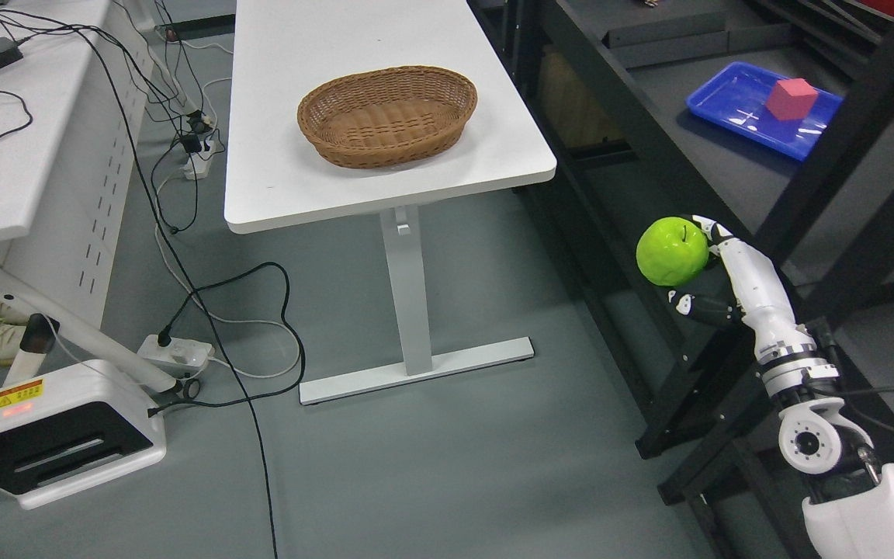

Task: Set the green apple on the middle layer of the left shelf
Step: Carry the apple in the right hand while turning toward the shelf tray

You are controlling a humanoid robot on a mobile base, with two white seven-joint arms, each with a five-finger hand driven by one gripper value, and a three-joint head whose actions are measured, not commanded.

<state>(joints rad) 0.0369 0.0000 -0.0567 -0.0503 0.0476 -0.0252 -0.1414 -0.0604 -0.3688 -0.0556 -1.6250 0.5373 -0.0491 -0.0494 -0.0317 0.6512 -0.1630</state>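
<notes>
While the right hand (pixel 715 268) comes up from the lower right corner, its fingers (pixel 699 304) are curled around the round bright-green apple (pixel 672 251), gripping it in the air just beside the dark metal shelf unit (pixel 649 140) at right. A blue plastic tray (pixel 742 97) with a red block (pixel 791 98) in it sits further back on a shelf layer. An oval brown wicker basket (pixel 387 115) rests on the white table (pixel 299 178), well left of the apple. Left arm not visible.
</notes>
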